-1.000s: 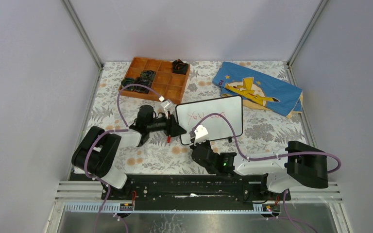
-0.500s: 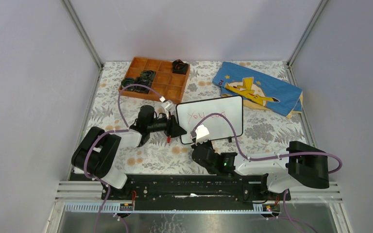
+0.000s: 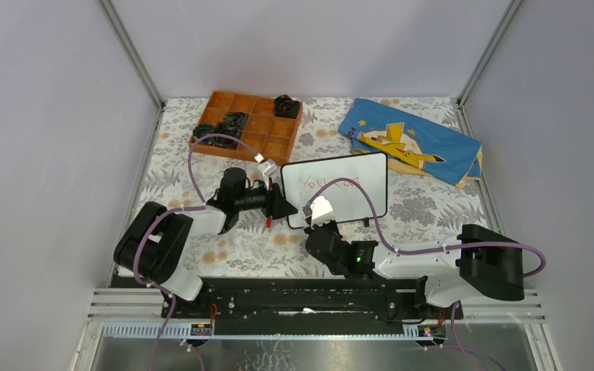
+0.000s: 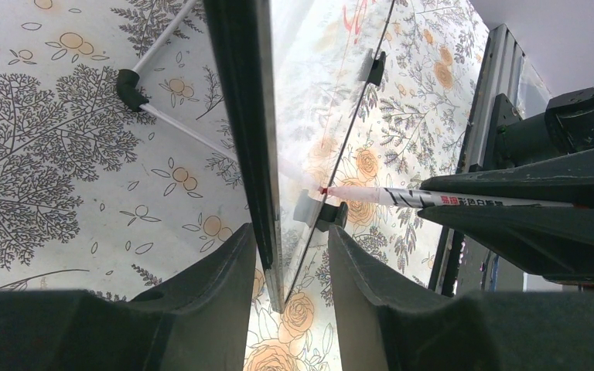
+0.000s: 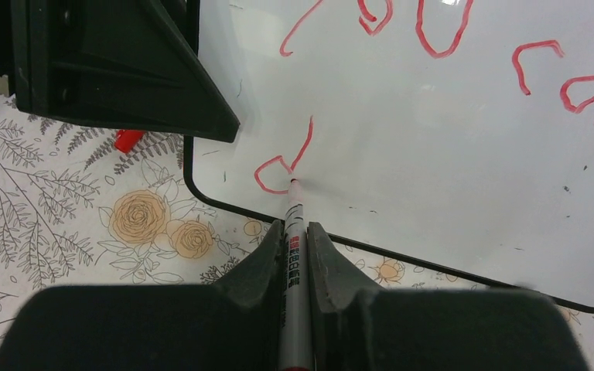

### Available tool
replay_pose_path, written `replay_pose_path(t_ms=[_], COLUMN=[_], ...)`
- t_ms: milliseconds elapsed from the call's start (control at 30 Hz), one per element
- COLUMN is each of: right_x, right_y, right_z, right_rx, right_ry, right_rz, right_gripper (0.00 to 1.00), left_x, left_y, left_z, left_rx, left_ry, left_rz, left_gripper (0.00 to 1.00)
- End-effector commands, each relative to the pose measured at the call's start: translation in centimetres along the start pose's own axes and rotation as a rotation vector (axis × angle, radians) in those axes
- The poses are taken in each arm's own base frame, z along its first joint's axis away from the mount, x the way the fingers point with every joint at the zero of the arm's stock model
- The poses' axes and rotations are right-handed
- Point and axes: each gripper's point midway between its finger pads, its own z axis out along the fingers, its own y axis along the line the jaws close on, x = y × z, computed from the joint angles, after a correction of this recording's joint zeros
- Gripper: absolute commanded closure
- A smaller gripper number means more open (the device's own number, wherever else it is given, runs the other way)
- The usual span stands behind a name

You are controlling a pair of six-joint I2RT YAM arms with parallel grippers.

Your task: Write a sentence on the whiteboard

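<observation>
The whiteboard (image 3: 360,205) stands tilted on the floral table. It also shows in the left wrist view (image 4: 317,93) and the right wrist view (image 5: 433,154). Red words "You can" run along its top, and a red "d" (image 5: 282,158) sits at the lower left. My left gripper (image 3: 285,207) is part open around the board's left edge (image 4: 290,232). My right gripper (image 3: 317,226) is shut on a red marker (image 5: 294,255). The marker's tip touches the board at the foot of the "d". The marker also shows in the left wrist view (image 4: 433,199).
An orange compartment tray (image 3: 251,135) with dark parts stands at the back left. A blue cloth with a yellow figure (image 3: 410,139) lies at the back right. A red marker cap (image 3: 267,222) lies under the left gripper. A white support rod (image 4: 178,127) lies behind the board.
My right gripper with the marker has shifted slightly at the board's lower left. The left gripper and the board have not moved.
</observation>
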Motion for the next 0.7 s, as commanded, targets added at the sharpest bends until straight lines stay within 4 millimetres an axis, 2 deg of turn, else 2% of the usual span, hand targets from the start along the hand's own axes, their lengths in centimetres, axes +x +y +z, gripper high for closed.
replay_pose_path(t_ms=[0,300,567,667], right_x=[-4.1,-4.8,-3.2,-3.2], right_y=[-0.3,-0.4,-1.7,-2.4], right_z=[0.1,-0.1,-1.4,-1.7], right_rx=[0.037,0.028,-0.001,0.013], right_ry=[-0.092,-0.106,-0.088,-0.100], right_rz=[0.081,0.098,0.117,0.124], right_gripper=[1.00,1.00,1.00,1.00], left_x=[-1.4,-1.4,-1.5,-1.4], left_y=[-0.3,-0.3,-0.3,-0.2], left_z=[0.2,0.2,0.2,0.2], left_rx=[0.002,0.003,-0.001,-0.001], left_ry=[-0.025,-0.023,-0.024,-0.023], left_rz=[0.057,0.056,0.061,0.060], left_gripper=[0.54,0.54,0.54,0.54])
